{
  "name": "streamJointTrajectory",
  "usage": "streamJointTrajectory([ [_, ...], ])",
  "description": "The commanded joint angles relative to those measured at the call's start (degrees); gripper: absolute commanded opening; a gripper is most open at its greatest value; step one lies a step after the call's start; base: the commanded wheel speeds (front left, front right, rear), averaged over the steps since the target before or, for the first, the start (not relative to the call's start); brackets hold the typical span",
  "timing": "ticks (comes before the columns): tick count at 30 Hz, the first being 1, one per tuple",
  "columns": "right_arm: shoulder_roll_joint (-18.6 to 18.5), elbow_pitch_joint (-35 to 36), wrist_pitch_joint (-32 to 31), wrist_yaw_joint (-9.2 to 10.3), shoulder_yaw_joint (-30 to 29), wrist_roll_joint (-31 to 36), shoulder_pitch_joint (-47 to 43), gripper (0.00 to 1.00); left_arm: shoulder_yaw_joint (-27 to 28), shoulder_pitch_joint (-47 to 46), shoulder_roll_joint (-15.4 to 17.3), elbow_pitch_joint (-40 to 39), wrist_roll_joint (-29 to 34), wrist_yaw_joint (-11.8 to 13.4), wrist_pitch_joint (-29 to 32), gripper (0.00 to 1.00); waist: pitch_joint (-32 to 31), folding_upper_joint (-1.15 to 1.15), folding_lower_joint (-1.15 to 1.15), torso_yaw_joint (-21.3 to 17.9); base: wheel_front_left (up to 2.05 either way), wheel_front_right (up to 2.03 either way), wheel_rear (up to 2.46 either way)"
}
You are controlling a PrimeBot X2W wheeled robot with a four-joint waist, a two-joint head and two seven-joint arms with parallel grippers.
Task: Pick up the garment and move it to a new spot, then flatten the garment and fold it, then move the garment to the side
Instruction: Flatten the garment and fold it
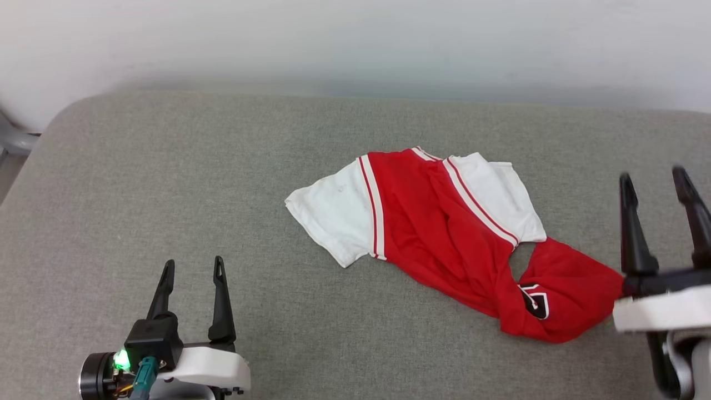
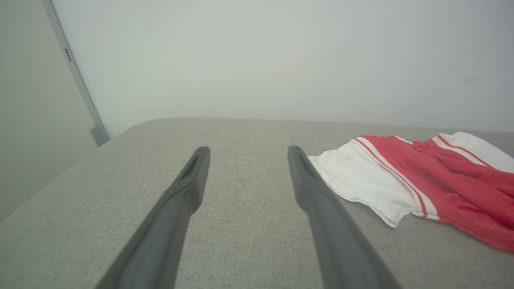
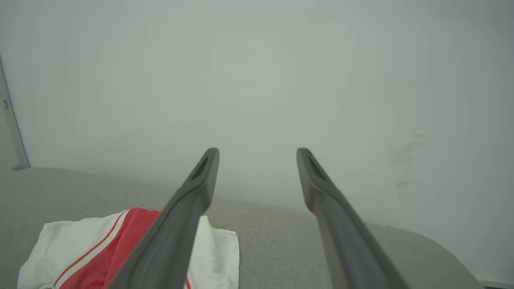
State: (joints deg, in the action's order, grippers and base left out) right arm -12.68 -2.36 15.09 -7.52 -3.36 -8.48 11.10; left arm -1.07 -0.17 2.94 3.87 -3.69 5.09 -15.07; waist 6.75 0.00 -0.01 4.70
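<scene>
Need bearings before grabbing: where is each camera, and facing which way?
Head view: on the head, looking forward and down at the shirt on the grey padded surface; open left gripper lower left, open right gripper at right edge.
Left wrist view: on the left wrist, looking along its fingers across the surface to the wall; shirt at right.
Right wrist view: on the right wrist, facing the wall past its fingers; shirt lower left.
Shared: shirt and surface in all three.
</scene>
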Motion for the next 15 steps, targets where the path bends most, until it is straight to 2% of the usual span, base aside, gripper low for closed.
streamJointTrajectory([
  [1,2.06,2.03,0.09,0.06,-1.46,0.58,-3.15,1.00,0.43,0.81,0.03,0.22,0.37,-0.37,-0.15,1.00,-0.73,0.00,0.01,-0.23,0.00,0.00,0.00],
  [5,5.54,5.93,0.10,0.06,-3.87,2.11,-8.89,1.00,0.82,1.01,0.02,0.64,0.48,-0.98,-0.15,1.00,-1.45,0.00,0.01,-0.41,0.00,0.00,0.00],
  [8,6.82,6.96,0.10,0.06,-4.78,2.41,-11.00,1.00,1.32,0.09,0.00,0.92,-0.23,-1.81,-0.15,1.00,-1.52,0.00,0.01,-0.77,0.00,0.00,0.00],
  [15,6.31,6.68,0.10,0.06,-3.94,3.33,-10.16,1.00,0.91,-8.85,4.01,5.84,-0.51,-7.64,-0.11,1.00,-0.20,0.00,0.01,-2.09,0.00,0.00,0.00],
])
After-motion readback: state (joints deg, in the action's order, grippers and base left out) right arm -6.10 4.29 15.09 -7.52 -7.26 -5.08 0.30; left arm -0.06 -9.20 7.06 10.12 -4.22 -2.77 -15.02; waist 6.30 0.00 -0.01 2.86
